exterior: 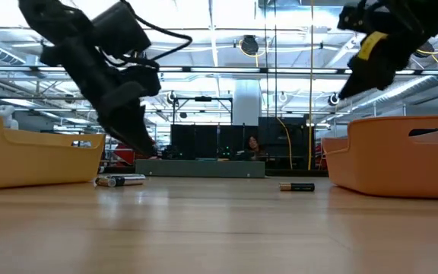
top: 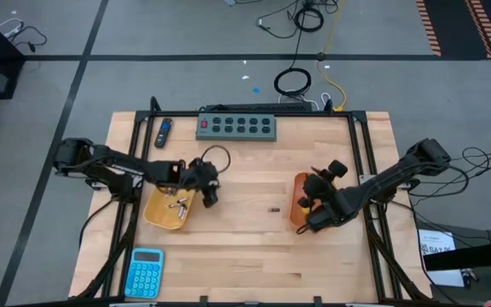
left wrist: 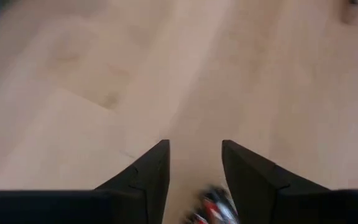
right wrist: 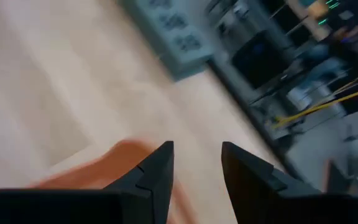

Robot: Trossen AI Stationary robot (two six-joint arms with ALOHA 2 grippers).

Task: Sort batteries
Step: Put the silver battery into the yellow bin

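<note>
**Two trays, two arms, and loose cells in between**

The yellow tray [top: 170, 210] sits on the left of the tabletop [top: 245, 247] and the orange tray [top: 299, 201] on the right, one within reach of each arm, which suits sorting the two kinds apart. A few batteries [top: 177, 203] already lie in the yellow tray. One dark battery [top: 274, 209] lies alone on the bare wood between the trays, nearer the orange one. The low view shows a silvery battery [exterior: 120, 180] on the wood just beside the yellow tray.

The left tool [top: 208, 194] hangs low at the yellow tray's inner edge, its fingers apart with something small and reddish, too blurred to name, showing between them; whether it is gripped I cannot tell. The right tool [top: 310, 223] is raised over the orange tray, fingers apart and empty, probably just clear of a drop.

The surface is pale wood in a black frame, carrying a power strip [top: 237, 127] at the far edge, a blue-and-black stick [top: 164, 132] and a blue calculator [top: 146, 273]. Beyond is a workshop with grey floor, cables and ceiling lights.
</note>
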